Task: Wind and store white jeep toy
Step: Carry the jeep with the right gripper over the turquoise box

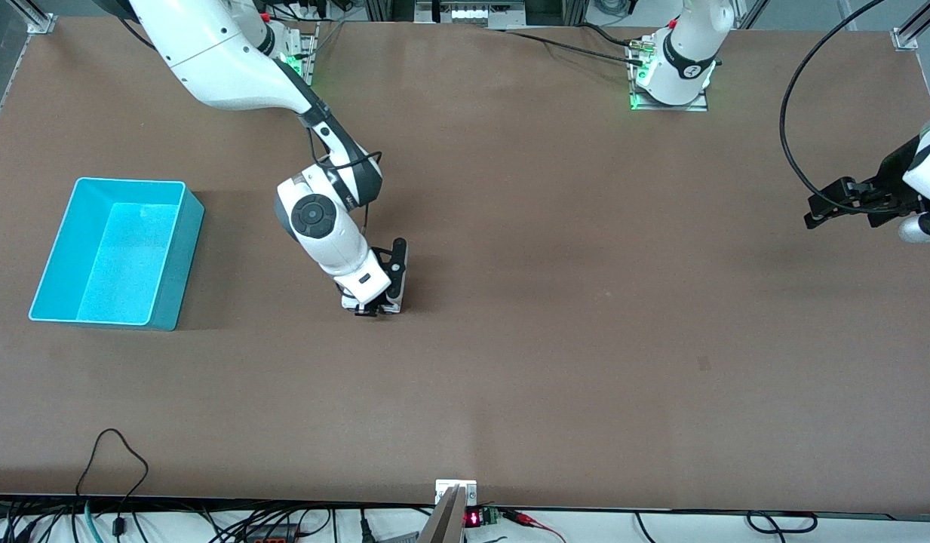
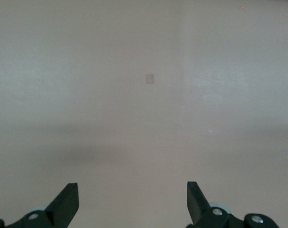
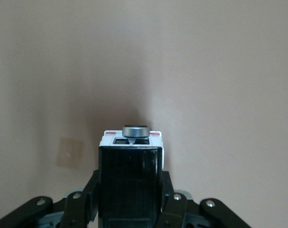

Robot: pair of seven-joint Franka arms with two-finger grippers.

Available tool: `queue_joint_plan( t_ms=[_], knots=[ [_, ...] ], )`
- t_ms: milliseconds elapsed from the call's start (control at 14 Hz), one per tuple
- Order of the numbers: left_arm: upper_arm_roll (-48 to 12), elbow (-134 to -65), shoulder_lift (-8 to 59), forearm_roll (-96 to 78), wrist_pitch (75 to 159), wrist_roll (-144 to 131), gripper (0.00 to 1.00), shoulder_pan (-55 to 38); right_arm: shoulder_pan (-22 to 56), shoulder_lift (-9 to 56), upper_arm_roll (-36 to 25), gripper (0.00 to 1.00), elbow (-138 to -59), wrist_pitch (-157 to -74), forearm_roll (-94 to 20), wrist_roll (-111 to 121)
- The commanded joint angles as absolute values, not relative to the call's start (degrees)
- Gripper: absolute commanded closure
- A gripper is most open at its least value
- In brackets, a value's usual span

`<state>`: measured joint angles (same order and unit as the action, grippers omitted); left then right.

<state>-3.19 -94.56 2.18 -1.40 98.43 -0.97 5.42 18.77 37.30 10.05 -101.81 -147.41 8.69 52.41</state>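
Observation:
The white jeep toy (image 3: 129, 164) shows its black roof, white body and a round grey disc at one end in the right wrist view. My right gripper (image 3: 129, 192) is shut on it, one black finger (image 3: 93, 190) pressed to each side. In the front view the right gripper (image 1: 374, 300) stands low over the middle of the table and hides most of the white jeep toy (image 1: 391, 305). My left gripper (image 1: 815, 215) waits open at the left arm's end of the table. Only bare table lies between the fingers (image 2: 68, 204) of my left gripper (image 2: 132, 204).
An empty cyan bin (image 1: 179, 249) stands toward the right arm's end of the table, beside the jeep. A small dark mark (image 1: 704, 363) lies on the brown tabletop. Cables (image 1: 110, 460) trail along the table edge nearest the front camera.

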Motion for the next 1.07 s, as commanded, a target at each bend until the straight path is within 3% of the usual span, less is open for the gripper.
queue_joint_plan(
  t_ms=[0, 429, 1000],
  knots=[
    [-3.16, -95.19, 1.23, -1.76, 97.82, -0.79, 0.00, 5.45, 16.36, 30.26, 9.84, 1.00, -103.97, -141.36, 8.88, 47.49],
    [-3.07, -93.69, 1.50, -2.20, 97.91, -0.79, 0.00, 5.45, 10.55, 16.63, 3.10, 1.00, -111.09, -130.28, 8.70, 37.55],
    [-4.39, -94.48, 0.18, -1.76, 93.96, -1.50, 0.00, 5.54, 10.02, 11.87, -15.71, 1.00, -115.22, -127.62, 7.83, 32.52]
  ],
)
